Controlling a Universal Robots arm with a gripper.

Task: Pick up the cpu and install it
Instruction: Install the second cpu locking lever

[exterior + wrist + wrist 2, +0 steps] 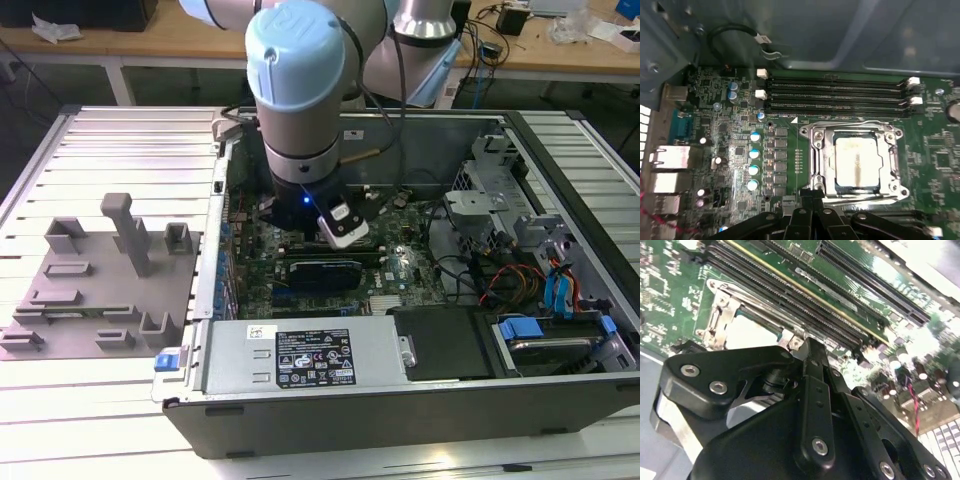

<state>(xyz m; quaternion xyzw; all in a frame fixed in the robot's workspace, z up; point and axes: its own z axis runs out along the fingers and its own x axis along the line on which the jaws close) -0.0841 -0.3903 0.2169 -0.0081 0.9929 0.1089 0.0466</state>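
In the first wrist view the cpu [856,161] sits lower right in its socket frame [816,160]; the gripper [812,222] hovers beside it, jaws apparently closed and empty, so any pressing should stay square.

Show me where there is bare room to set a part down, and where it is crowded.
Bare room: the slatted table in front of the grey fixture plate, and the strip behind that plate. Crowded: inside the computer case, where the arm hangs over the motherboard, its gripper beside the socket holding the cpu.
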